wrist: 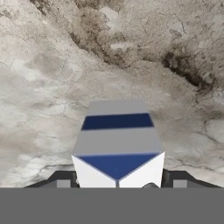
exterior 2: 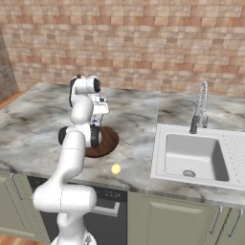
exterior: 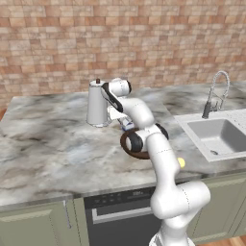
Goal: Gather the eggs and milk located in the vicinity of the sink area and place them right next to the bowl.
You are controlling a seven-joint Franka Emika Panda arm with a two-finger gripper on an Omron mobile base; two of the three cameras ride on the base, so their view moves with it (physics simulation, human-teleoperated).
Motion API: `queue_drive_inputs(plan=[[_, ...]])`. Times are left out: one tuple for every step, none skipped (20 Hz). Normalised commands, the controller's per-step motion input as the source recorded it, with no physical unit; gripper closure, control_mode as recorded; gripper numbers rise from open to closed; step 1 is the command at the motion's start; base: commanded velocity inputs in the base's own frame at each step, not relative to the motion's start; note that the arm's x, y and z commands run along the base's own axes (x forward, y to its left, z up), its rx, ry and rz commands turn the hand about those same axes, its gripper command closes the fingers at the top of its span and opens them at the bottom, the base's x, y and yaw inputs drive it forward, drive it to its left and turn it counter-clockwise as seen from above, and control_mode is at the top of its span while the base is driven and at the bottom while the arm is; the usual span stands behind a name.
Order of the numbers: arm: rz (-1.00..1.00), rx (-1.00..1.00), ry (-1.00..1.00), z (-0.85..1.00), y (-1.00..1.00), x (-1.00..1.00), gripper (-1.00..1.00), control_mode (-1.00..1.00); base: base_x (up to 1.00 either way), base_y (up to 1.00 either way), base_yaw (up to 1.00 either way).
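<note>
Milk: I see the milk (wrist: 117,144) dead centre at the bottom of the hand view, right between my fingertips, above marble counter (wrist: 52,78).
Gripper: the gripper (exterior: 124,121) seems pinched on the carton's sides, beside the jug (exterior: 97,103).
Bowl: the bowl (exterior 2: 106,141) sits just beneath and in front of the hand.
Egg: the egg (exterior 2: 116,168) lies near the counter's front edge, between bowl and sink (exterior 2: 194,155).

Even, bright, diffuse light is seen in all views, with no glare. Only a faint soft shadow is cast under the jug (exterior: 97,104) on the table (exterior: 43,139). Textures are rendered slightly soft and pixelated; no edge distortion is seen.
</note>
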Motion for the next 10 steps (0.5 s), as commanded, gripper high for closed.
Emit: queue_drive_inputs(plan=[[0.01, 0.00, 0.00, -0.02, 0.00, -0.08, 1.00, -1.00, 0.00, 0.00, 0.00], [0.01, 0.00, 0.00, 0.00, 0.00, -0.06, 1.00, -1.00, 0.00, 0.00, 0.00], [0.01, 0.00, 0.00, 0.00, 0.00, -0.04, 1.00, -1.00, 0.00, 0.00, 0.00], [0.00, 0.00, 0.00, 0.00, 0.00, 0.00, 1.00, -1.00, 0.00, 0.00, 0.00], [0.00, 0.00, 0.00, 0.00, 0.00, 0.00, 1.00, -1.00, 0.00, 0.00, 0.00], [0.00, 0.00, 0.00, 0.00, 0.00, 0.00, 1.00, -1.00, 0.00, 0.00, 0.00], [0.00, 0.00, 0.00, 0.00, 0.00, 0.00, 1.00, -1.00, 0.00, 0.00, 0.00], [0.00, 0.00, 0.00, 0.00, 0.00, 0.00, 1.00, -1.00, 0.00, 0.00, 0.00], [0.00, 0.00, 0.00, 0.00, 0.00, 0.00, -1.00, -1.00, 0.00, 0.00, 0.00], [0.00, 0.00, 0.00, 0.00, 0.00, 0.00, -1.00, -1.00, 0.00, 0.00, 0.00]])
